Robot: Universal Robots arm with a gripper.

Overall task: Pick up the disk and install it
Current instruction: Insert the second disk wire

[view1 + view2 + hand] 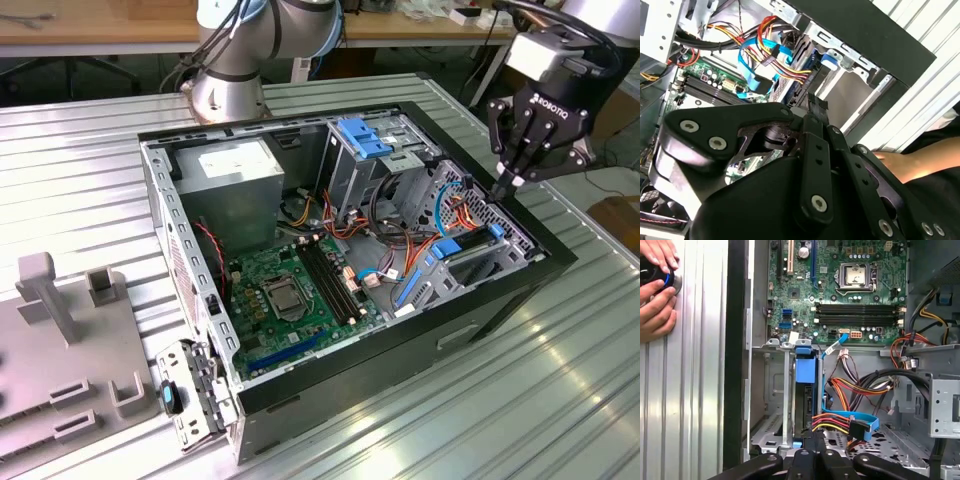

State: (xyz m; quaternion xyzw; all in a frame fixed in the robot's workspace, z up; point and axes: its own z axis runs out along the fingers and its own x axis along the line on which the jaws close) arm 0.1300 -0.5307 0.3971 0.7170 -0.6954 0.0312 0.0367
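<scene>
Ribbed metal counter (560,400) w/ an open PC case (350,250) lying on its side, wooden bench in the bkgd. Mobo (290,290) exposed, grey PSU box (235,175) at the far end, silver cage w/ blue latch (365,140) next to it.

Gripper (505,182) hovers just over the drive-bay corner of the case, at the exterior view's right. Fingers look pinched together to a point, nothing btwn them as far as I can see; in the second wrist view the fingers (812,107) also meet at the tip, empty.

Disk (805,395) sits in the bay inside the case, on edge, blue bracket (806,371) on its end, flanked by the bay's metal rails. Exterior view shows the disk (470,250) as a dark slab w/ blue trim, right below the gripper. SATA/power cables (850,422) are bunched just beside it; can't tell if plugged in.

Progress, my call: pick-up done, disk already in the slot, gripper off it. Whether it's fully seated / latched — can't tell.

Person's hands (657,287) rest on the counter by the case, holding a small dark round thing.
</scene>
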